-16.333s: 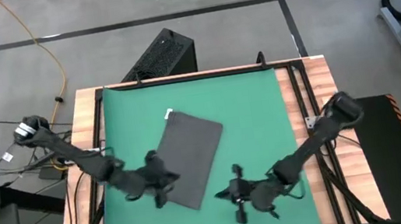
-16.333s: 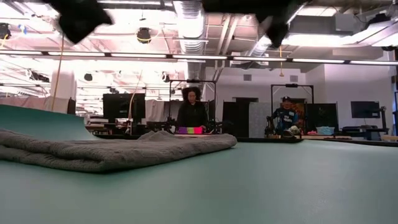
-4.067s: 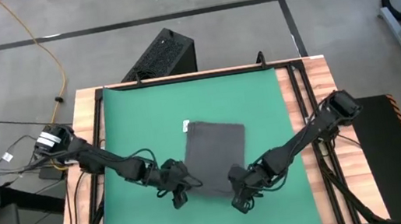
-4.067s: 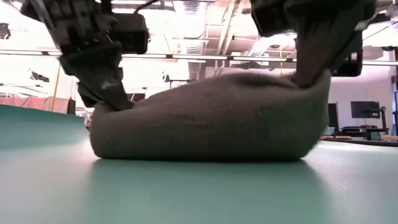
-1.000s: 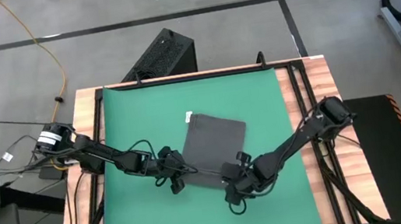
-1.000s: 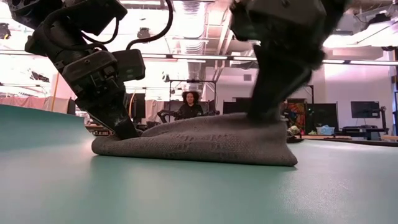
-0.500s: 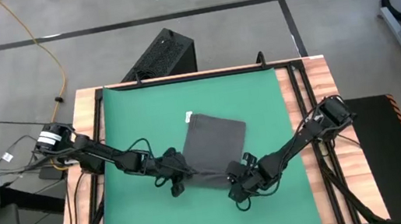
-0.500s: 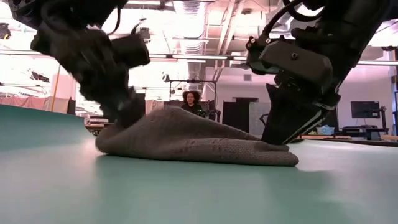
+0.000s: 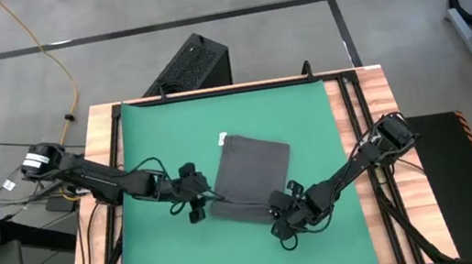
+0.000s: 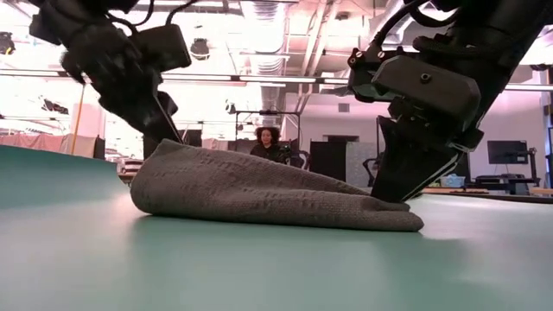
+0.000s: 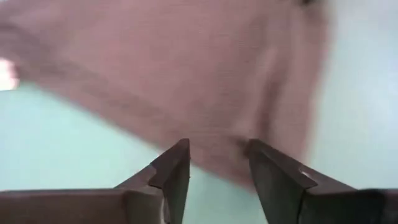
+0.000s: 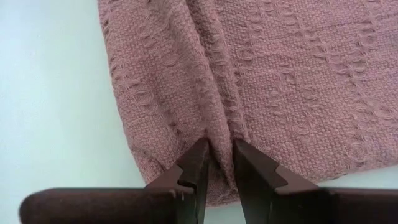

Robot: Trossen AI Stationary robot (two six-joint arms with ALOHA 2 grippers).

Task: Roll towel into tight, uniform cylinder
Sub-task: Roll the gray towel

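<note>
Backing away, the left gripper (image 9: 195,205) now sits just beside the towel (image 9: 251,174), jaws spread and empty; the right gripper (image 12: 219,163) pinches the towel's near edge.

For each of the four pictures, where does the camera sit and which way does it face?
High: above the table, facing straight down; both arms, towel, green mat.
Low: at table height, facing level into the room; both claws beside the towel.
Left wrist: on the left arm, facing down; open left claw before the cloth.
Right wrist: on the right arm; right claw pinching a towel fold.
Shared: all four show the towel; high and low show both arms.
</note>
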